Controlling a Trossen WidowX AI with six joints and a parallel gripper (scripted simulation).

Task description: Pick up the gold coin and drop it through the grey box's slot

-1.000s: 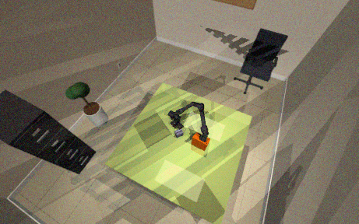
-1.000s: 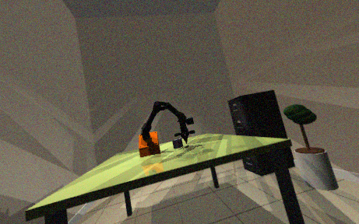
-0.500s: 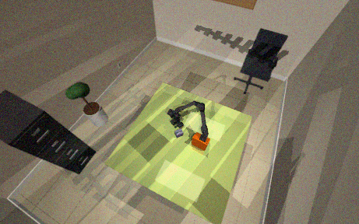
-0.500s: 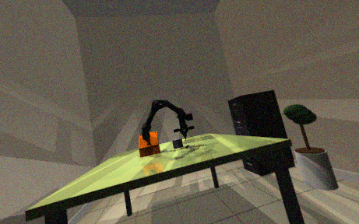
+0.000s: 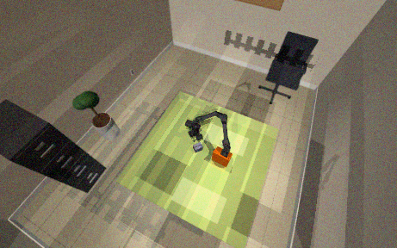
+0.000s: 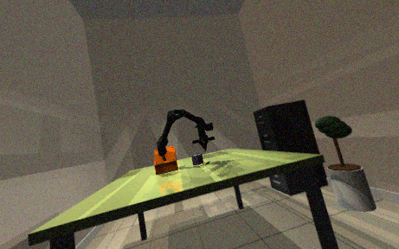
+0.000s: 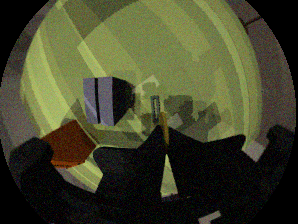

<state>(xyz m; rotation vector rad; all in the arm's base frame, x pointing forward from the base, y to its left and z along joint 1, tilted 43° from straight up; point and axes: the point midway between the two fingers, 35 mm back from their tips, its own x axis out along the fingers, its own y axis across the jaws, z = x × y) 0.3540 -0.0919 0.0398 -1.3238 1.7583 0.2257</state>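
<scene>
My gripper [image 5: 200, 139] [image 6: 205, 149] [image 7: 160, 127] is shut on the gold coin [image 7: 164, 122], which shows as a thin gold sliver, edge-on, at the fingertips in the wrist view. The gripper is raised above the table. The small holder [image 7: 151, 108] stands empty on the table, just beyond the fingertips in the wrist view. The closed grey box [image 5: 198, 147] [image 6: 197, 159] [image 7: 106, 101] is left of the fingertips in the wrist view. Its pale lid shows the slot as a dark line running lengthwise. The coin's lower part is partly hidden by the fingers.
The orange arm base [image 5: 221, 157] [image 6: 165, 162] [image 7: 72, 142] stands near the box on the yellow-green table [image 5: 193, 211] [image 6: 125, 194]. Off the table are a dark cabinet [image 5: 51, 146] [image 6: 286, 130], a potted plant [image 5: 86, 100] [image 6: 333, 126] and an office chair [image 5: 285, 75].
</scene>
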